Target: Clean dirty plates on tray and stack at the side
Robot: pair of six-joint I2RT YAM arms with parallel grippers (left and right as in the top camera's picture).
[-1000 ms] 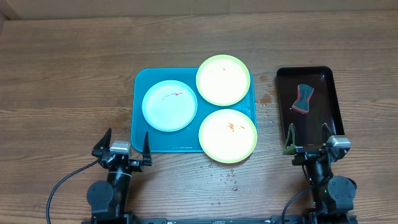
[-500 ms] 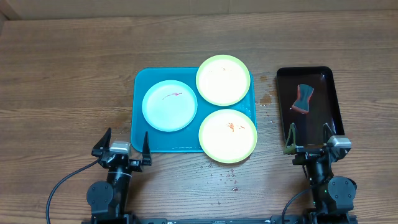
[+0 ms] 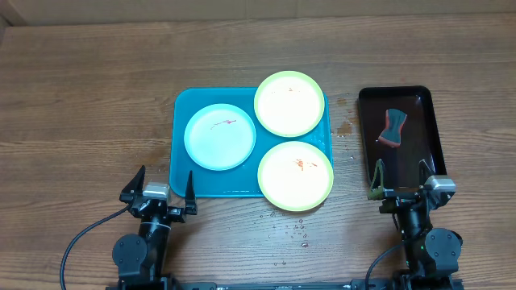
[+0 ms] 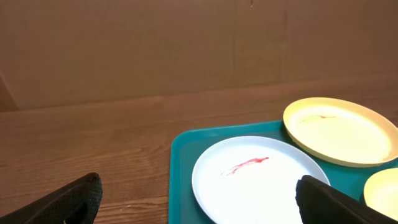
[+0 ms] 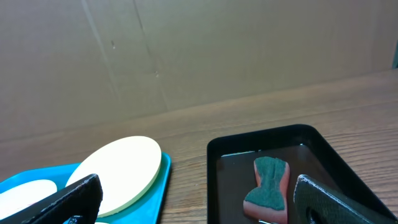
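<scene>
The turquoise tray (image 3: 184, 184) lies mid-table. On it are a pale blue-white plate (image 3: 219, 136) with a red smear, a yellow-green plate (image 3: 289, 103) at the back and a yellow-green plate (image 3: 295, 175) with orange smears at the front right. In the left wrist view the white plate (image 4: 261, 180) and the back yellow plate (image 4: 339, 129) show. My left gripper (image 3: 160, 192) is open and empty just in front of the tray's left corner. My right gripper (image 3: 401, 179) is open and empty at the black tray's near end.
A narrow black tray (image 3: 426, 105) stands right of the turquoise tray and holds a green-and-red sponge (image 3: 393, 128), also in the right wrist view (image 5: 267, 182). Water drops (image 3: 292, 229) dot the wood in front of the trays. A cardboard wall (image 4: 186, 43) closes the far side.
</scene>
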